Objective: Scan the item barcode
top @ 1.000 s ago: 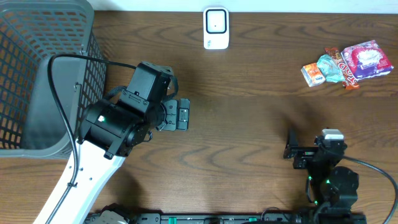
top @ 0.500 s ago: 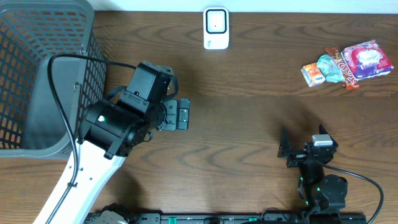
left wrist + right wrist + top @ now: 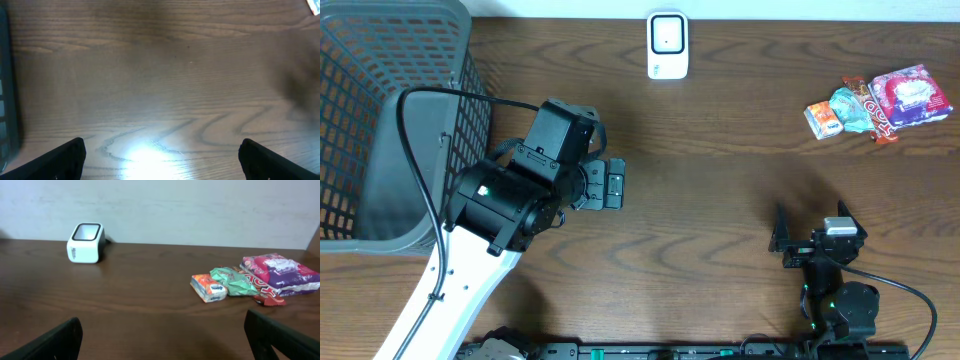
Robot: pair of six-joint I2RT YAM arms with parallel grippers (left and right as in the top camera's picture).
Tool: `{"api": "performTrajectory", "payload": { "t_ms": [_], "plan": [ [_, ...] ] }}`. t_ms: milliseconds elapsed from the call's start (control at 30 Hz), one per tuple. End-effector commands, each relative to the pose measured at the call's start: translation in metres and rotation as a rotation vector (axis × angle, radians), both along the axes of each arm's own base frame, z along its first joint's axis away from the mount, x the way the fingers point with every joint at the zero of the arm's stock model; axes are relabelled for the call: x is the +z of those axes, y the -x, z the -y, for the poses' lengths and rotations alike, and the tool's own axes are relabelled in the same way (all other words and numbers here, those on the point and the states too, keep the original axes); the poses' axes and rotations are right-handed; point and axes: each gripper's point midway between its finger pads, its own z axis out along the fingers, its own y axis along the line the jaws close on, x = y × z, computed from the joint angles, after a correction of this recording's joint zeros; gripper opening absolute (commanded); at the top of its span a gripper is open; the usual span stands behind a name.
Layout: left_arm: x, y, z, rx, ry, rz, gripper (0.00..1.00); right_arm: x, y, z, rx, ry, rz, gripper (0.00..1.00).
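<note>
A small heap of snack items lies at the table's far right: an orange pack [image 3: 823, 118] [image 3: 209, 288], a green pack [image 3: 848, 108] [image 3: 232, 281], a pink-purple bag [image 3: 910, 95] [image 3: 280, 271] and a red wrapper [image 3: 266, 298]. No barcode shows on them. The white scanner [image 3: 667, 45] [image 3: 85, 243] stands at the back centre. My left gripper [image 3: 614, 185] [image 3: 162, 162] hangs open over bare wood left of centre. My right gripper [image 3: 812, 228] [image 3: 165, 340] is open near the front right, facing the items from well short of them. Neither holds anything.
A grey mesh basket [image 3: 380, 110] fills the back left corner, with the left arm's cable draped over its rim. Its dark edge [image 3: 6, 90] shows at the left of the left wrist view. A light wall [image 3: 160, 205] rises behind the table.
The right arm's gripper has shifted slightly left. The left arm has not moved.
</note>
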Motion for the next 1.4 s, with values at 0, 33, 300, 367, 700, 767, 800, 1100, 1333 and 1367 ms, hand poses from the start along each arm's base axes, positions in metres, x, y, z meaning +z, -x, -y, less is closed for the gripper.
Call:
{"api": "performTrajectory", "payload": {
  "t_ms": [0, 33, 300, 367, 700, 767, 800, 1100, 1333, 1367],
  "plan": [
    [0.0011, 0.0007, -0.0003, 0.000, -0.003, 0.003, 0.98, -0.0007, 0.0001, 0.0009, -0.010, -0.032, 0.003, 0.99],
    [0.0011, 0.0007, -0.0003, 0.000, -0.003, 0.003, 0.98, -0.0007, 0.0001, 0.0009, -0.012, -0.055, 0.002, 0.99],
    [0.0011, 0.0007, -0.0003, 0.000, -0.003, 0.003, 0.98, -0.0015, 0.0002, -0.0006, -0.007, -0.106, -0.003, 0.99],
    [0.0011, 0.0007, -0.0003, 0.000, -0.003, 0.003, 0.98, -0.0015, 0.0003, -0.0007, -0.004, -0.083, -0.002, 0.99],
    [0.0011, 0.0007, -0.0003, 0.000, -0.003, 0.003, 0.98, -0.0007, 0.0002, -0.0018, 0.003, -0.070, 0.001, 0.99],
    [0.0011, 0.0007, -0.0003, 0.000, -0.003, 0.003, 0.98, -0.0007, 0.0002, -0.0020, 0.004, -0.069, 0.001, 0.99],
    [0.0011, 0.0007, -0.0003, 0.000, -0.003, 0.003, 0.98, -0.0006, 0.0002, -0.0019, 0.003, -0.069, 0.002, 0.99],
    [0.0011, 0.0007, -0.0003, 0.000, -0.003, 0.003, 0.98, -0.0008, 0.0002, -0.0019, 0.003, -0.070, 0.001, 0.99],
    [0.0011, 0.0007, -0.0003, 0.000, -0.003, 0.003, 0.98, -0.0007, 0.0002, -0.0019, 0.003, -0.069, 0.001, 0.99],
    [0.0011, 0.0007, -0.0003, 0.000, -0.003, 0.003, 0.98, -0.0008, 0.0002, -0.0019, 0.003, -0.070, 0.001, 0.99]
  ]
}}
